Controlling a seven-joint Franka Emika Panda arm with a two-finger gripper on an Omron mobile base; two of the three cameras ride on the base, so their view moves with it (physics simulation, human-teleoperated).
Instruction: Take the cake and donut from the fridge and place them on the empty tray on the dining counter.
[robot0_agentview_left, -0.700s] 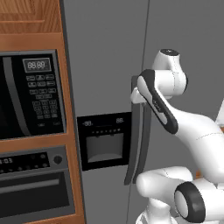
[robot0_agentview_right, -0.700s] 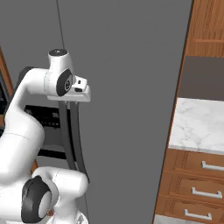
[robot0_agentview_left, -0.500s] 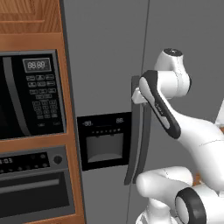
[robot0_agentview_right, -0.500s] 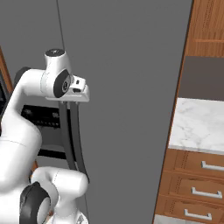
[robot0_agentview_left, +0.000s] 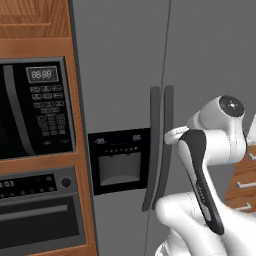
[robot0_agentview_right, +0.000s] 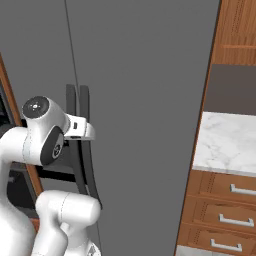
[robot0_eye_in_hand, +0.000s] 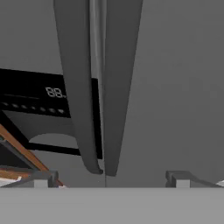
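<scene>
The tool (robot0_eye_in_hand: 109, 177) stood with its jaws spread wide and empty, squared up to the right handle (robot0_eye_in_hand: 120, 87) of the fridge (robot0_agentview_left: 120, 75), but drawing back from it. Both doors were shut (so cake and donut, presumably inside, stayed hidden).

Black microwave (robot0_agentview_left: 32, 110) above oven (robot0_agentview_left: 37, 215); marble counter (robot0_agentview_right: 227, 142).

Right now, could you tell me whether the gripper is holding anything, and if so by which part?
Nothing is held: the gripper is open, facing the closed fridge's two dark handles.
</scene>
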